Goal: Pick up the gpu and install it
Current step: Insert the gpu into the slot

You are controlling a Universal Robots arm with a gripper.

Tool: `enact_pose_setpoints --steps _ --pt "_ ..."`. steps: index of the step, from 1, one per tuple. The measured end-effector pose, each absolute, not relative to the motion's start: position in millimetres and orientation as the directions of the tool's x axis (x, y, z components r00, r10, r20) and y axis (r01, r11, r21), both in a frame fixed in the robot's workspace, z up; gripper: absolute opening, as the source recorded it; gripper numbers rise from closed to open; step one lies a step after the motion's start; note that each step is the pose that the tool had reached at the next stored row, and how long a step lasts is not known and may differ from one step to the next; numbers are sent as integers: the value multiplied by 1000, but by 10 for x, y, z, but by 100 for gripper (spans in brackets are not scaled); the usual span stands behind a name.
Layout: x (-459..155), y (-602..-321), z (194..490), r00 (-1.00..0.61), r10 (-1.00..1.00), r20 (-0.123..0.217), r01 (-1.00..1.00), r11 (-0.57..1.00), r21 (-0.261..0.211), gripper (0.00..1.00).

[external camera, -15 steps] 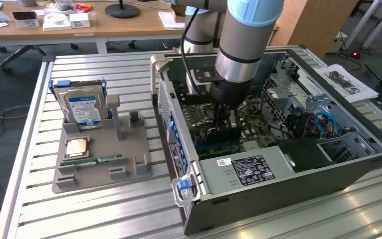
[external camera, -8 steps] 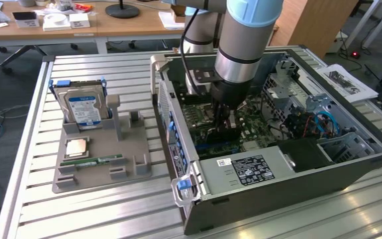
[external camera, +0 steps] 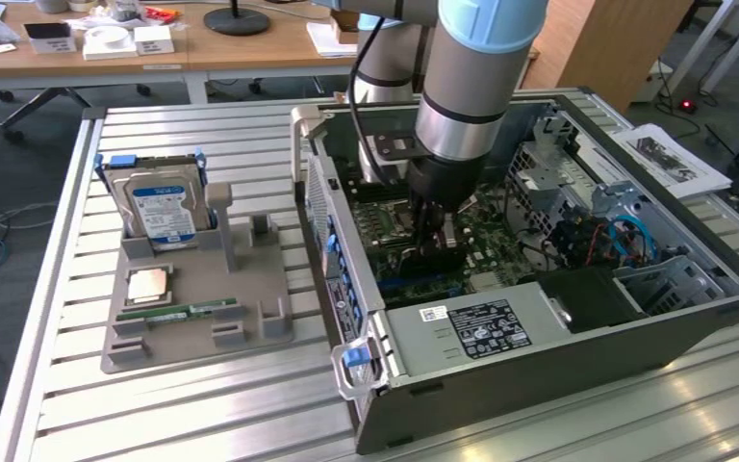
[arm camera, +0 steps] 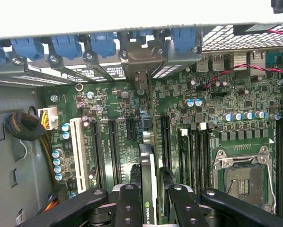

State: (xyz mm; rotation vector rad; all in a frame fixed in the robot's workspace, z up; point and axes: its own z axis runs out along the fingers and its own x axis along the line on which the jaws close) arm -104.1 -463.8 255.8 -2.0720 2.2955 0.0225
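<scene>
Closest to the wrist, the end effector [arm camera: 148, 198] has its two black fingers [arm camera: 128, 203] clamped on the top edge of the gpu [arm camera: 148, 165], a thin dark card held on edge with a small green logo showing between the fingers. The card hangs straight down over the green motherboard [arm camera: 179, 118], inside the open computer case [external camera: 677, 327].

So the pick-up looks done and the installing step is the one in hand. Just beyond the card's lower edge run the long dark expansion slots [arm camera: 112, 142] with one white slot [arm camera: 76, 151] beside them; the card appears lined up lengthwise with the slots, though I cannot tell whether its connector edge has entered one yet. Farther along the motherboard, at the case's rear wall, the metal bracket [arm camera: 141, 59] sits among the blue slot clips [arm camera: 66, 45].

To my eye the next move calls for a straight, level push down, with the card's edge square to its slot and the bracket end meeting the rear opening, without tilting.

Outside the case on the slatted worktop [external camera: 216, 414], a grey holder tray [external camera: 196, 332] carries a blue-labelled hard drive [external camera: 158, 207] and a RAM stick [external camera: 196, 311].
</scene>
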Motion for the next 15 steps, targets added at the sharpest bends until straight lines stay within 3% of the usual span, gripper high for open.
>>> enact_pose_setpoints --steps 15 --pt "-1041 -4637 2565 -102 -994 -47 -994 103 -23 27"
